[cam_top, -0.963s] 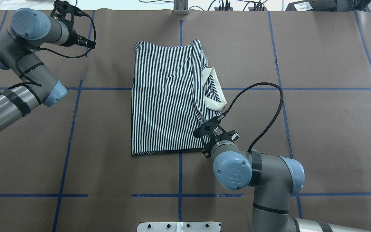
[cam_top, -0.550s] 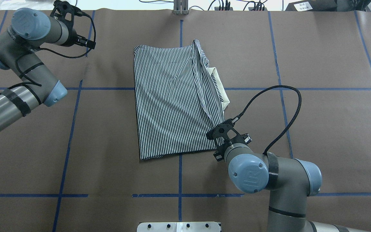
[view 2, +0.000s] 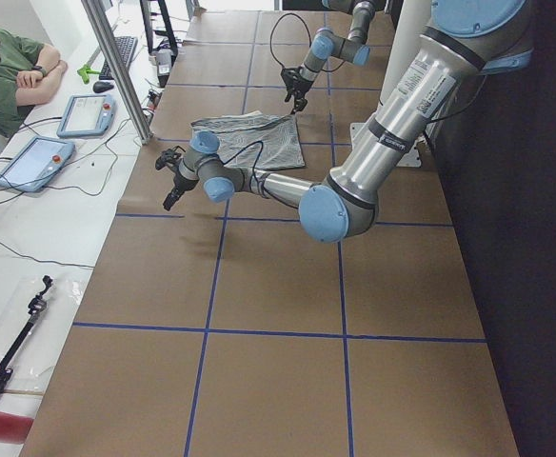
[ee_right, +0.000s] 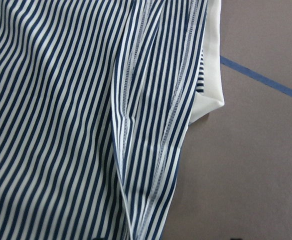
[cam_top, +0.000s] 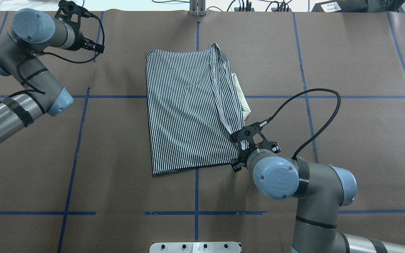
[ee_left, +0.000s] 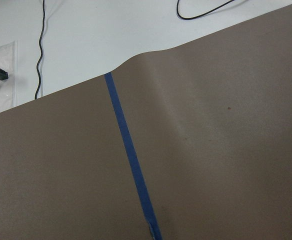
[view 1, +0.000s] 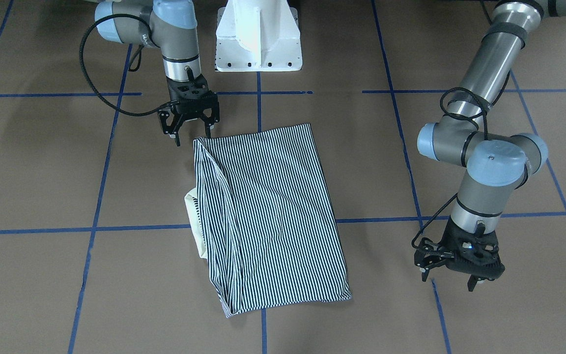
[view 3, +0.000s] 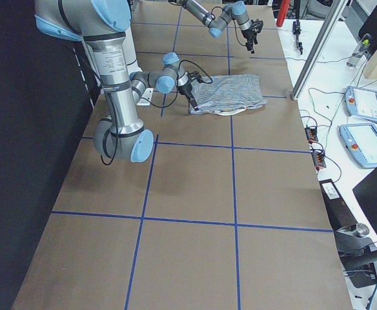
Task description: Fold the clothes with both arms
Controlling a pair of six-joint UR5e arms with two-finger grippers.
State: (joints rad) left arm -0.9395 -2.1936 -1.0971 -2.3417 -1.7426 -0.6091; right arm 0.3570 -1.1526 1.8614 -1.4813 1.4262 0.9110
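Seen from overhead, the right gripper (view 1: 193, 138) travelled toward 3 o'clock over the last second. The right arm (cam_top: 276, 177) followed it, its blue wrist cap ending further toward 3 o'clock. The polo shirt (cam_top: 185, 109) was dragged along. Its near hem (cam_top: 188, 167) slid toward 3 o'clock, so the body, which had lain square to the table lines, ended up skewed. The striped fold (cam_top: 229, 102) along the shirt's 3 o'clock edge was drawn outward over the collar (cam_top: 241, 96). The collar had lain open with its placket showing. It ended as a narrow cream strip at the fold's 3 o'clock side.
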